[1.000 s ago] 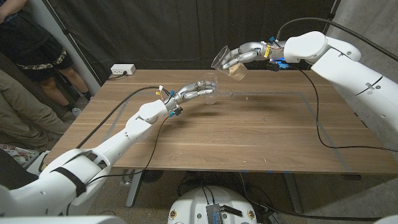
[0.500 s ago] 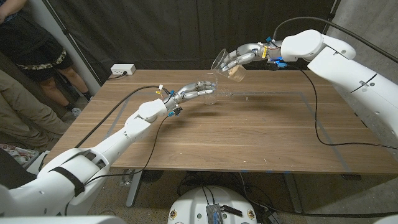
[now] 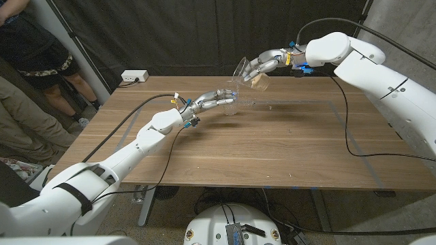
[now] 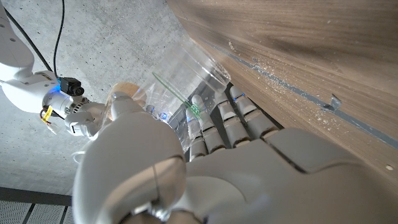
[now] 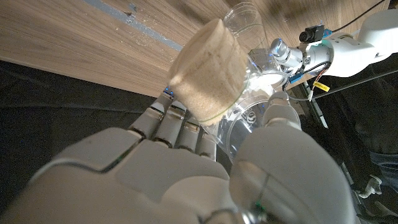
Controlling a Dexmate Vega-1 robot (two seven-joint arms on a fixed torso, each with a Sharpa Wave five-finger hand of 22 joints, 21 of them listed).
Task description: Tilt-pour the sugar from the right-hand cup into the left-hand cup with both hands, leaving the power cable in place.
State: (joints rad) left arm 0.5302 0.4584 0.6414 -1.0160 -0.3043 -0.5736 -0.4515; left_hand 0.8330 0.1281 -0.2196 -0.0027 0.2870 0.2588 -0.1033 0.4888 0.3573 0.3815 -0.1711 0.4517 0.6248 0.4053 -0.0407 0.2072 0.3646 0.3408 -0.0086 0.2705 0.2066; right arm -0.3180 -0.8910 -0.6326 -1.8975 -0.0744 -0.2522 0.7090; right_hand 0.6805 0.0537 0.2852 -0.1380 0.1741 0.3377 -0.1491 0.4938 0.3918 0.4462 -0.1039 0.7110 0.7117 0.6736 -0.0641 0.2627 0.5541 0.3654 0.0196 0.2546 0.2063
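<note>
Right robot hand point(image 3: 259, 67) tilts unlabelled sugar cup point(image 3: 246, 71).

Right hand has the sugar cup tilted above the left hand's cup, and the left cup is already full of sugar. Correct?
Not quite. The right hand does hold the sugar cup tilted above the left hand's cup, but the sugar is still packed in the base of the tilted cup, as the right wrist view shows. The left cup looks clear and empty in the left wrist view.
</note>
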